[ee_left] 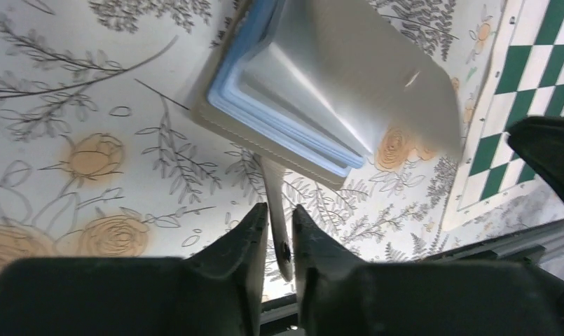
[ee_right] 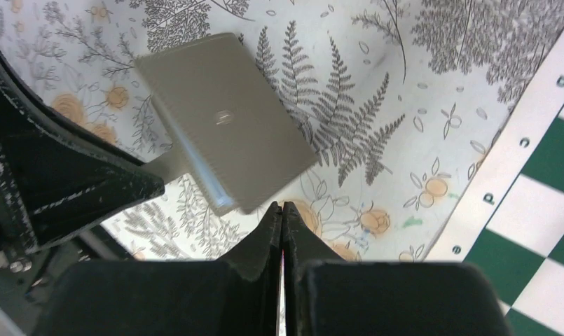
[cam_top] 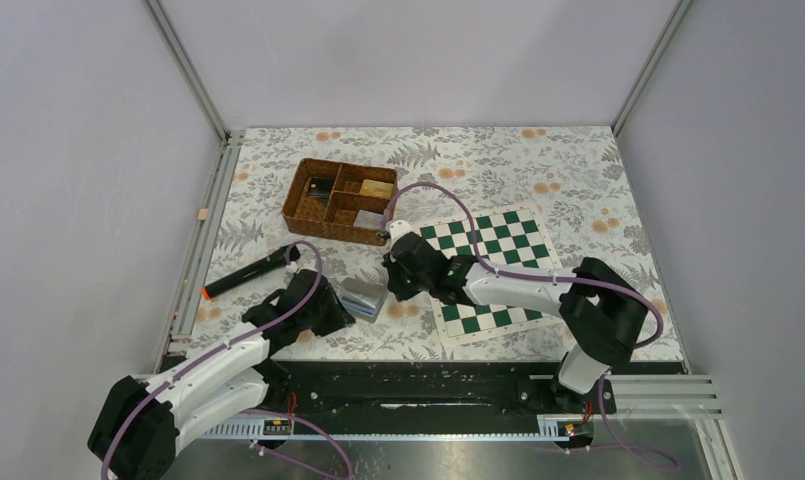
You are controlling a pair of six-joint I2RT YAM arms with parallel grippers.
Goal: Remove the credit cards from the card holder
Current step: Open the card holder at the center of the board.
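Observation:
The card holder lies on the floral cloth, grey outside with light blue leaves showing at its edge. It is partly open in the left wrist view. My left gripper is at its near left side, slightly open around the holder's beige snap strap. My right gripper hangs just right of the holder and is shut with nothing seen between its fingertips. The holder's grey cover lies just beyond them. No loose credit card shows outside the holder.
A brown wicker compartment basket stands behind the holder, with flat items in its cells. A green-and-white chessboard lies to the right under the right arm. A black marker with an orange tip lies at the left.

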